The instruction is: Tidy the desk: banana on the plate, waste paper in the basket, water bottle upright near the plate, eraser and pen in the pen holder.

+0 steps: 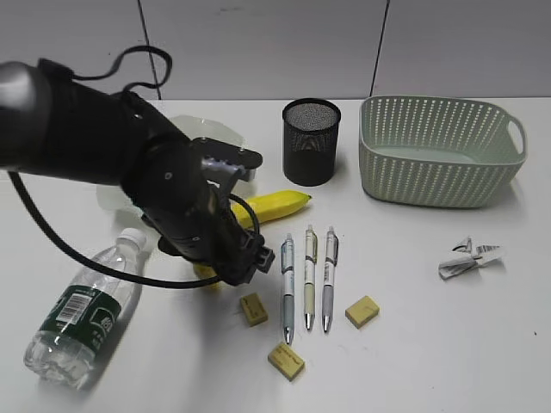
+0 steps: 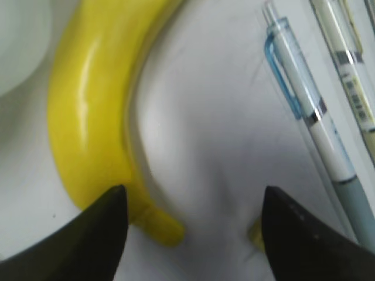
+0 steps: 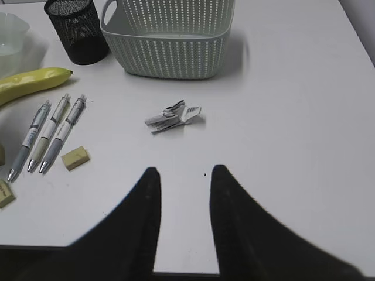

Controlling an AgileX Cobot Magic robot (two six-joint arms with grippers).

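Both fingers of the left gripper [image 2: 190, 234] are spread wide over the banana [image 2: 94, 117] – nothing is held.

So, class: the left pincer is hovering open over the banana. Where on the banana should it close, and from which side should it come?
Probably the thick middle of the banana, not the thin stem end between the left pincer's fingers. Come straight down from above, fingers across the curve: it lies flat on the desk, with the pens close on one side and the plate on the other.
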